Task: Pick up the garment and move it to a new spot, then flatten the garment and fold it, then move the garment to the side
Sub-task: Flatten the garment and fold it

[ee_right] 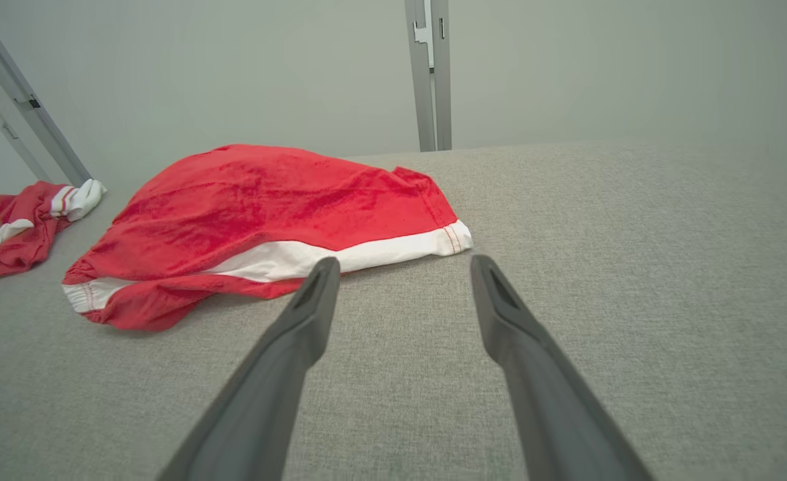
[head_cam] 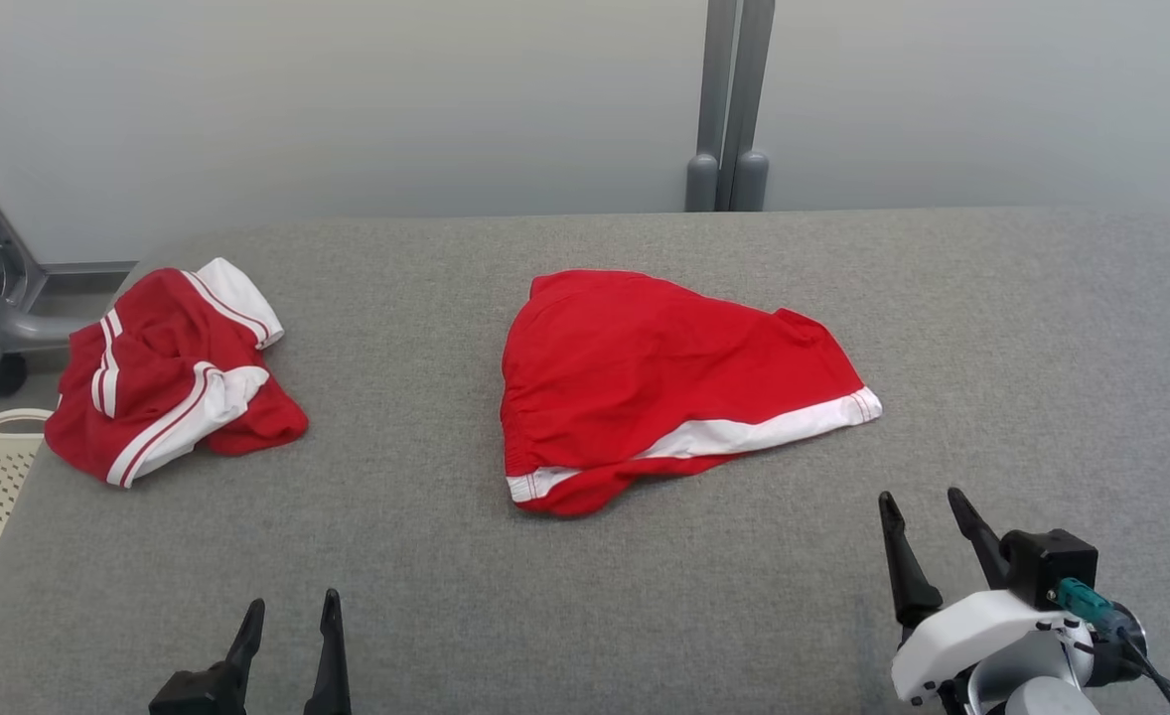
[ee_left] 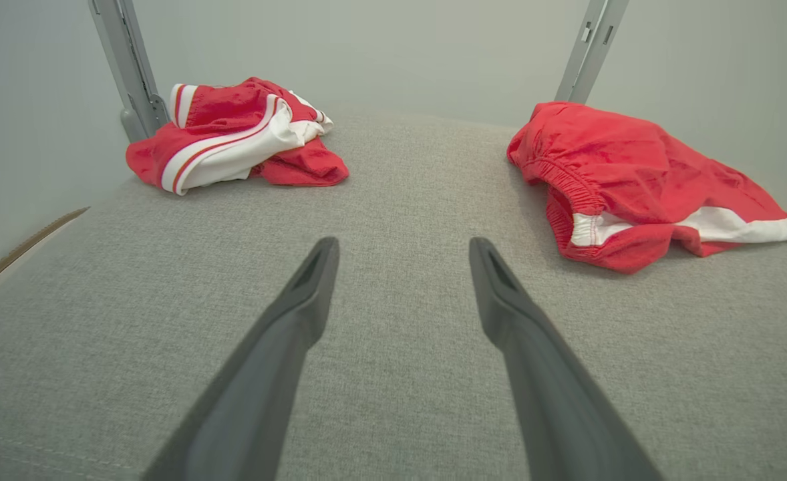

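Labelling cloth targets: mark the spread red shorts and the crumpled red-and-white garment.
spread red shorts (head_cam: 645,367), head view, red middle panel.
crumpled red-and-white garment (head_cam: 158,336), head view, red upper fold.

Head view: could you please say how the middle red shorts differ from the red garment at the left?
The red cloth shorts with one broad white band lie spread fairly flat; the crumpled red cloth garment with striped white trim is bunched in a heap. The shorts sit mid-surface; the crumpled garment sits by the left edge. Both are red and white, resting on the grey fabric surface.
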